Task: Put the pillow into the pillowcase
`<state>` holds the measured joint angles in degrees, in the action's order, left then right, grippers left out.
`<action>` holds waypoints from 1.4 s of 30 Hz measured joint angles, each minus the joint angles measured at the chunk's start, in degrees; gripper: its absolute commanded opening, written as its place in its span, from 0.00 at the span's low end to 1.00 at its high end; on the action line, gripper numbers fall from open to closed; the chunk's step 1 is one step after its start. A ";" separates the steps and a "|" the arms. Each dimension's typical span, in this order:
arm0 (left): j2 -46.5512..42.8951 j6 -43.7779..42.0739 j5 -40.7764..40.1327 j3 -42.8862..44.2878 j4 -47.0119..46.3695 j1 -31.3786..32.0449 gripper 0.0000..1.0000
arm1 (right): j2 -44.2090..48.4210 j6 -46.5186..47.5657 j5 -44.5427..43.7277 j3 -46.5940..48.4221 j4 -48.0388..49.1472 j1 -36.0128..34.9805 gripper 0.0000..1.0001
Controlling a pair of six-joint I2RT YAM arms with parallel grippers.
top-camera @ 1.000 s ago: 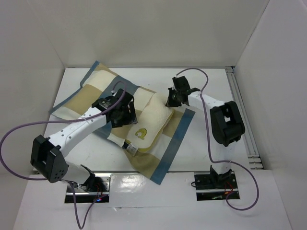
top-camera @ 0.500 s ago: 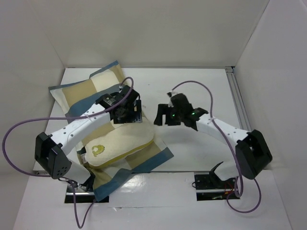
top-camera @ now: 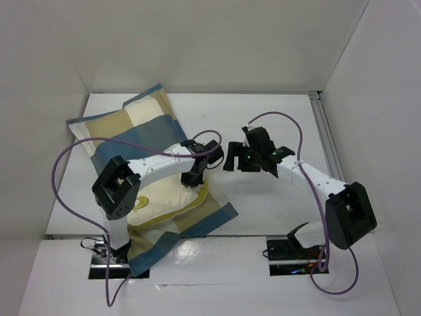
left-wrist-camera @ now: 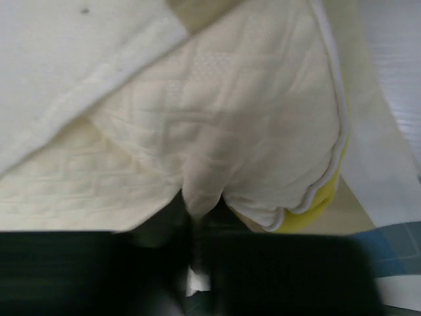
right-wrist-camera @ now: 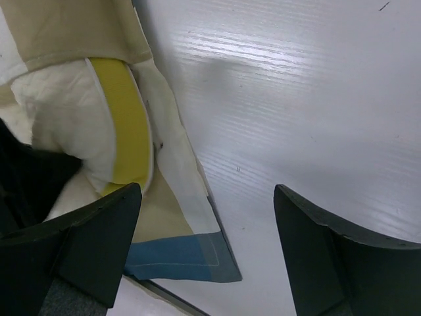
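Observation:
The blue, tan and cream checked pillowcase (top-camera: 141, 128) lies at the left of the table. The cream pillow (top-camera: 158, 197) lies partly inside it, with its yellow emblem showing near the front. My left gripper (top-camera: 196, 174) sits at the pillow's right corner. In the left wrist view a fold of the pillow (left-wrist-camera: 250, 131) is pinched between the dark jaws of the left gripper (left-wrist-camera: 197, 263). My right gripper (top-camera: 235, 160) hovers open just right of that corner. In the right wrist view the right gripper (right-wrist-camera: 207, 191) straddles bare table beside the pillowcase's blue corner (right-wrist-camera: 177, 253) and the pillow's yellow piping (right-wrist-camera: 125, 125).
White walls enclose the table on three sides. A metal rail (top-camera: 329, 151) runs along its right edge. The left arm's purple cable (top-camera: 72, 151) loops over the pillowcase. The pillowcase's front corner (top-camera: 141, 260) overhangs the table's near edge.
Pillow and pillowcase have shifted left and nearer over the second. The left gripper moved right to the pillow's corner and closed on it. The right gripper opened and drew back slightly right.

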<state>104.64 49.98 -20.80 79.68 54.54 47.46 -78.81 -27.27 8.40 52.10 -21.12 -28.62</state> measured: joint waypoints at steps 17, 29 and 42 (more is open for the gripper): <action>-20.61 -6.91 2.62 7.82 7.89 -12.63 0.00 | -16.81 13.31 4.85 11.82 1.62 -5.51 1.00; -18.86 -9.35 5.64 8.02 8.46 -13.42 0.00 | -28.70 18.01 15.30 19.65 13.46 -6.32 0.00; -6.27 -10.60 6.69 37.86 16.09 -18.47 0.00 | -12.11 15.69 14.38 30.21 6.05 -6.62 0.00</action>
<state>98.37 39.38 -14.11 117.54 70.63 28.99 -90.91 -11.57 22.79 82.30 -15.07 -35.24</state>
